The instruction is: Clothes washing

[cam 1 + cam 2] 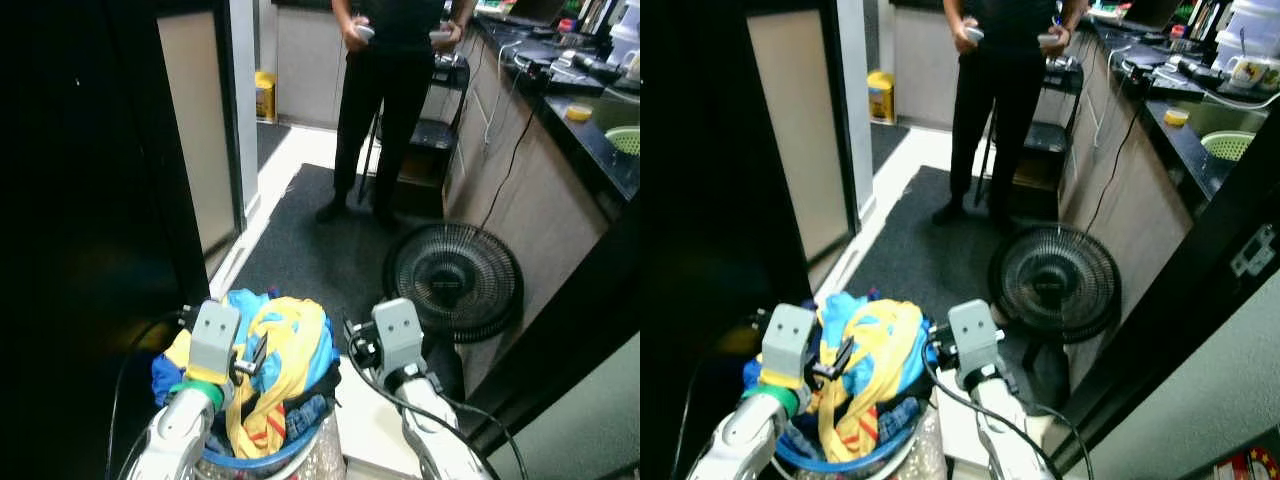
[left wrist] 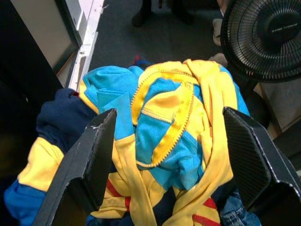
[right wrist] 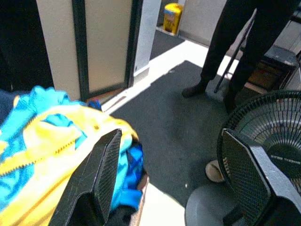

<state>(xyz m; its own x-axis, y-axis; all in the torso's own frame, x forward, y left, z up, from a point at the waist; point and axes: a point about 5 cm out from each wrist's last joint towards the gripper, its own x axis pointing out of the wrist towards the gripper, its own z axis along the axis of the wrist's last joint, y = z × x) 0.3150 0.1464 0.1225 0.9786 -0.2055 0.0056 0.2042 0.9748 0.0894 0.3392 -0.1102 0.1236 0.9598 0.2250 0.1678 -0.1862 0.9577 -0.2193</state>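
I had the basket (image 1: 262, 462) right below the head camera, heaped with clothes (image 1: 283, 352): a yellow and blue zip top lay uppermost, with navy cloth on the left side and denim low on the right. My left claw (image 2: 164, 155) hung over the heap with its fingers (image 2: 89, 160) spread wide, the zip top lying between them; I could not tell whether they touched the cloth. My right claw (image 3: 178, 183) sat just beside the basket on its right, also wide and holding nothing, pointing out over the dark mat (image 3: 169, 127) toward a fan (image 1: 452, 281) standing on the floor. On the mat a person (image 1: 385, 95) in black stood holding controllers, next to the worktop (image 1: 590, 130) along the right wall.
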